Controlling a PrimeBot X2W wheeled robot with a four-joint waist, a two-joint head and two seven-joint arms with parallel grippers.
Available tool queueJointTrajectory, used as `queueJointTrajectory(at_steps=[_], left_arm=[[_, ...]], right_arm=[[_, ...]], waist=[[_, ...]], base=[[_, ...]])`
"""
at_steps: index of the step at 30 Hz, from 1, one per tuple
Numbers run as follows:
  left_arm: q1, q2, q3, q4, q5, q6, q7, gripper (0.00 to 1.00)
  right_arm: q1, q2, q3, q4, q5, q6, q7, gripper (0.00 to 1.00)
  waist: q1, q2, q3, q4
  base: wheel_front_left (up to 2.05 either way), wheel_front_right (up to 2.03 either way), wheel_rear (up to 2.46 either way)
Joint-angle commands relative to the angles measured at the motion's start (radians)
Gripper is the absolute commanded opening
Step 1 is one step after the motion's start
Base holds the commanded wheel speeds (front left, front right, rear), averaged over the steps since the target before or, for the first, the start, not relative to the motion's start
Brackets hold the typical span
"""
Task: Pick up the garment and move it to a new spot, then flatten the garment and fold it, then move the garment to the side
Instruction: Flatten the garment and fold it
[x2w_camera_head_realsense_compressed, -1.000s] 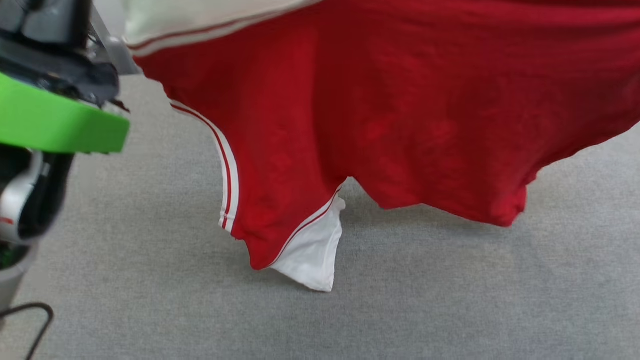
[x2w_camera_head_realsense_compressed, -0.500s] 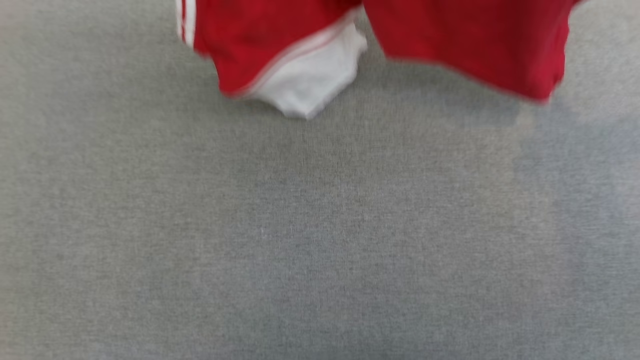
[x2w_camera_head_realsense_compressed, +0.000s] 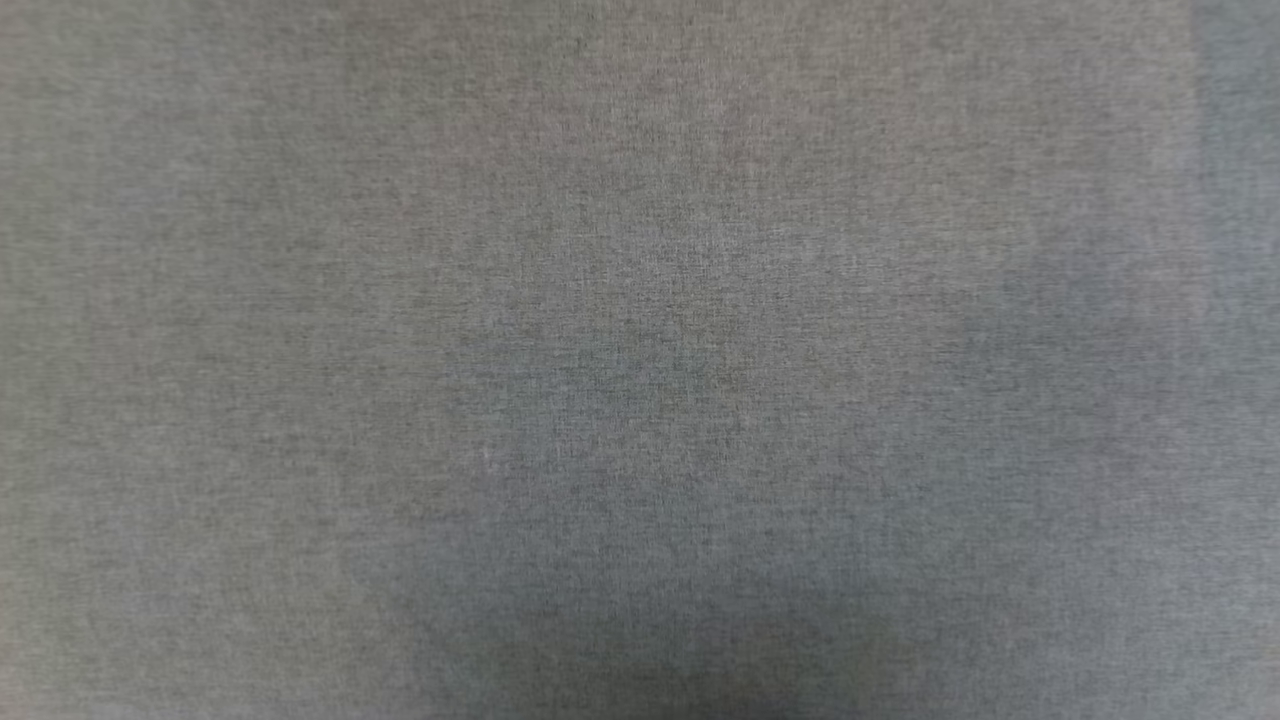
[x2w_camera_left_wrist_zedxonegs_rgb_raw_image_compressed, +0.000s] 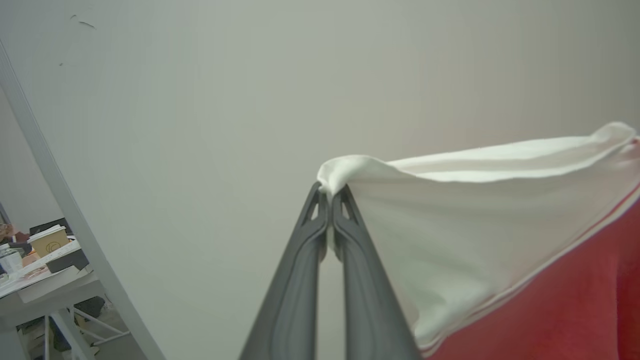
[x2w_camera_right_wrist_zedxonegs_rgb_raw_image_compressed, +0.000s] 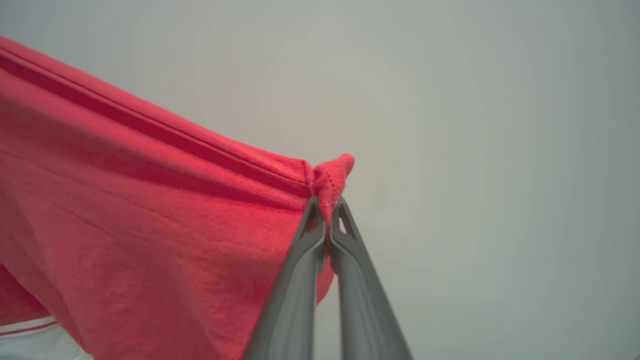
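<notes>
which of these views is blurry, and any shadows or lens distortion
Head view: soft and blurred grey surface, a dark shadow along its bottom middle. Left wrist view: garment sharp, the pale post at left bowed by the wide lens. Right wrist view: crisp red stitching, even light, no glare.

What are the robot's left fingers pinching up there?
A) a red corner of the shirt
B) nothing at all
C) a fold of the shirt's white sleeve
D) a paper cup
C: in the left wrist view the left fingers are shut tight on a bunched edge of the white sleeve of the shirt.
</notes>
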Motion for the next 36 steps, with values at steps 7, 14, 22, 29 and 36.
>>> queueJointTrajectory(at_steps=[7,14,22,29,36], left_arm=[[-0.006,-0.056,-0.045,0.217,-0.005,-0.007,-0.187,0.00],[0.209,-0.122,-0.113,0.265,-0.074,-0.011,-0.313,0.00],[0.496,-0.176,-0.158,0.240,-0.148,-0.011,-0.373,0.00],[0.788,-0.192,-0.167,0.172,-0.183,0.002,-0.387,0.00],[1.088,-0.174,-0.190,0.091,-0.220,0.041,-0.385,0.00]], right_arm=[[-0.052,0.023,0.086,0.151,-0.030,-0.002,-0.121,0.00],[0.049,0.036,0.180,0.191,0.019,-0.002,-0.219,0.00],[0.243,0.038,0.283,0.177,0.103,-0.002,-0.284,0.00],[0.473,0.021,0.371,0.153,0.195,-0.002,-0.305,0.00],[0.689,-0.002,0.437,0.149,0.297,-0.002,-0.298,0.00]], waist=[[-0.0002,0.0000,0.067,0.031],[-0.0002,0.0000,0.047,0.062],[-0.0002,0.0000,-0.050,0.080],[-0.0002,0.0000,-0.186,0.093],[-0.0002,0.0000,-0.323,0.103]], base=[[0.00,0.00,0.00],[0.00,0.00,0.00],[0.00,0.00,0.00],[0.00,0.00,0.00],[0.00,0.00,0.00]])
